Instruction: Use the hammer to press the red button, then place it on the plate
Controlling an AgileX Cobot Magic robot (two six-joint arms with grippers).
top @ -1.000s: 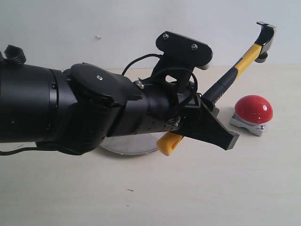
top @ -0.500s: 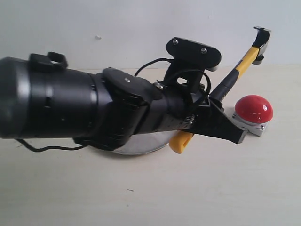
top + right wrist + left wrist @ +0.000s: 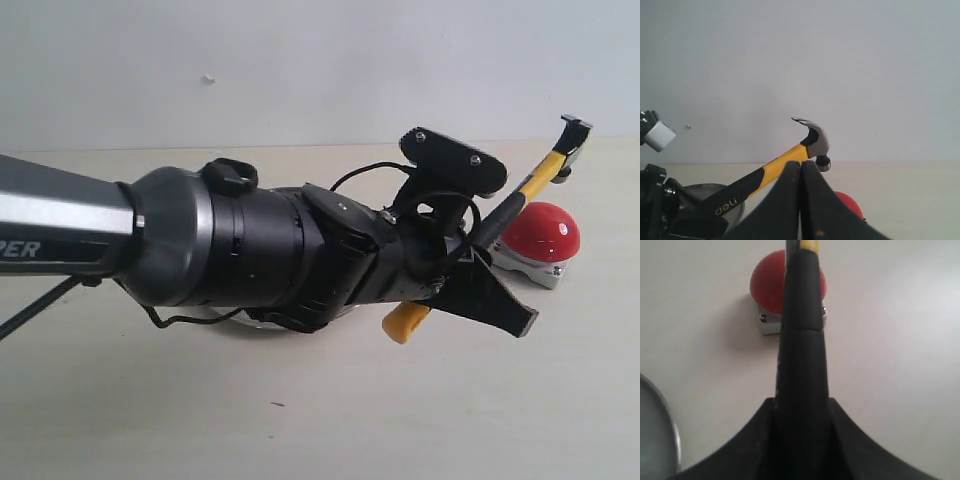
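The left gripper (image 3: 802, 402) is clamped on the hammer (image 3: 522, 195), its jaws partly closed round the black grip of the handle. The hammer is off the table (image 3: 300, 420) and tilted, its dark head high and its yellow looped end low, just below the gripper. The head hangs above the button (image 3: 540, 232) and apart from it. In the left wrist view the handle crosses straight over the red dome. The button sits on the table on its grey base.

The plate (image 3: 671, 422) lies on the table, apart from the button, on the near side of it from the left gripper. The left arm (image 3: 200, 250) covers most of the plate in the exterior view, and the wrist views catch only its rim and a strip of dull metal, so I cannot tell what lies in it.

The right gripper (image 3: 800, 164) has its two fingers pressed flat together, with nothing between them. It is raised and faces the hammer head and the wall.
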